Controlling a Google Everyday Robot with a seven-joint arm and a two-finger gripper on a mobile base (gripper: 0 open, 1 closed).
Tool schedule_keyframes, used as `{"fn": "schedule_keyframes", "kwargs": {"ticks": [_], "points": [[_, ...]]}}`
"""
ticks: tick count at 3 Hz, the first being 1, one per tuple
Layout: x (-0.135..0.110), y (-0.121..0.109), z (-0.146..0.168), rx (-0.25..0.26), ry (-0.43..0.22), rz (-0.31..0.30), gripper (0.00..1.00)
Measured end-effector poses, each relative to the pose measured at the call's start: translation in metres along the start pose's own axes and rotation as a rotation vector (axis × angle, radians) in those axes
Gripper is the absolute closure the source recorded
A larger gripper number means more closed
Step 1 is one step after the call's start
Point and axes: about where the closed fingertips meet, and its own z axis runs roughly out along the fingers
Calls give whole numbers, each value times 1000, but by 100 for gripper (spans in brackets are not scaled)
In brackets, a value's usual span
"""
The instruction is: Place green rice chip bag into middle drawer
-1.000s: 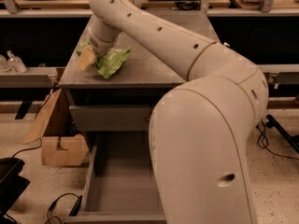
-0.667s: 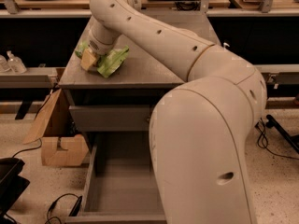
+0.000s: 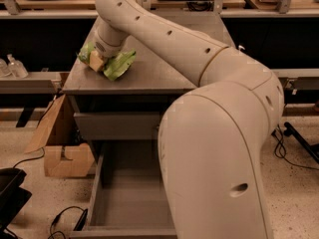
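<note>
Tan at its tip, the gripper (image 3: 96,60) is down at the counter (image 3: 164,76) surface, close to the left edge and a little back from the front-left corner. It is in contact with the green bag (image 3: 119,63). Whether it is spread or pressed together on the bag cannot be told, since the wrist and the crumpled plastic cover it.

The green bag lies on the countertop at the same spot. One part shows on the left-edge side of the gripper; the larger part shows on the side toward the counter's middle. The bag is inside the counter's edges and not in any drawer.

The cream arm (image 3: 214,88) runs from the gripper across the counter toward its right edge, then widens into a large body that hides the front-right corner.

Below the front edge, a grey drawer front (image 3: 117,126) is shut. Beneath it, the middle drawer (image 3: 124,198) is pulled out toward the camera, with its flat grey floor and left wall showing; the arm hides its right part.

A cardboard box (image 3: 62,156) stands on the floor beside the front-left corner. Black cables (image 3: 62,218) lie on the floor near the drawer's left wall.
</note>
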Motion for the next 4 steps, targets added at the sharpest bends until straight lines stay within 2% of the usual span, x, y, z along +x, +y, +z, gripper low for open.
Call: {"fn": "schedule_keyframes", "kwargs": {"ticks": [1, 2, 3, 4], "points": [[-1, 0, -1, 0, 0, 0, 100], [-3, -4, -15, -11, -4, -20, 100], [2, -3, -58, -16, -14, -65, 100], [12, 7, -117, -12, -61, -88, 100]]}}
